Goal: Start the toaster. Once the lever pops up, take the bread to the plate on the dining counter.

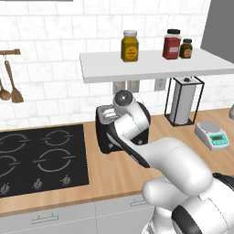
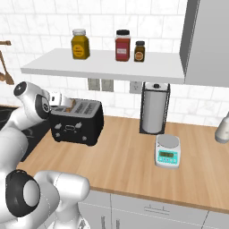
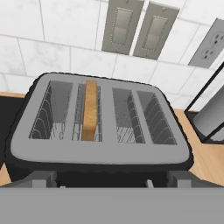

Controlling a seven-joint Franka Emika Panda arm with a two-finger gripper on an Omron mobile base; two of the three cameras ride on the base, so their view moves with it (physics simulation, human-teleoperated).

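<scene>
Three jars sat on the white shelf up on the tiled wall. A paper towel holder stood below it, kitchen scale just nearer, black stovetop far left with wooden spoons hanging above.

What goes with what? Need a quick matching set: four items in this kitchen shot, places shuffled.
Things:
1. bread
2. yellow jar
3. scale
4. paper towel roll

Places:
A. flat on the wood worktop, right of the toaster
B. on the white shelf
C. upright in a toaster slot
D. in a black wire holder against the tiles

Pairs: 1-C, 2-B, 3-A, 4-D
</scene>
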